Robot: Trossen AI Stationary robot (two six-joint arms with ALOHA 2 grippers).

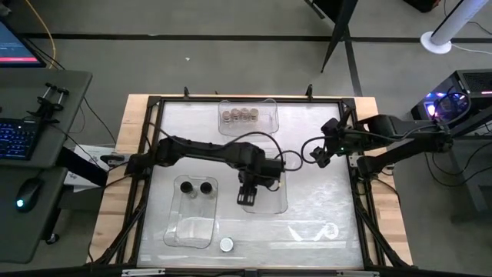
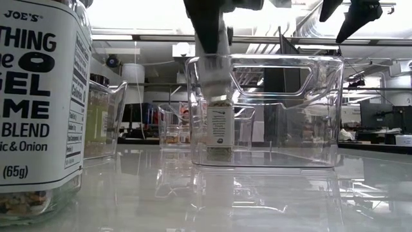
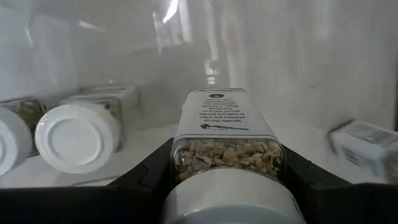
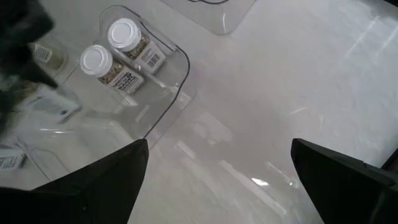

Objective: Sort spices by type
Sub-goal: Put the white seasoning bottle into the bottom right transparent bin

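Observation:
My left gripper (image 1: pixel 247 192) reaches down into a clear bin (image 1: pixel 274 203) at the table's middle and is shut on a white-lidded spice jar (image 3: pixel 227 146). Two more white-lidded jars (image 3: pixel 78 134) stand in that bin, seen also in the right wrist view (image 4: pixel 96 60). A far bin (image 1: pixel 240 115) holds several tan-lidded jars. A near-left bin (image 1: pixel 196 187) holds two black-lidded jars. One white-lidded jar (image 1: pixel 226 245) stands on the table by the near edge. My right gripper (image 4: pixel 217 174) hovers open, right of the middle bin. My left gripper pinches the jar between its two fingers (image 3: pixel 146 177) on the glass just under the white lid (image 3: pixel 230 199), coming from above and pointing down. The jar hangs upright inside the bin (image 2: pixel 219 129). Whether its bottom touches the bin floor I cannot tell.
The table is ringed by a dark frame (image 1: pixel 150 154). A large labelled jar (image 2: pixel 38 96) stands close to the low camera. Bare tabletop (image 1: pixel 323 208) lies right of the middle bin and toward the near right corner.

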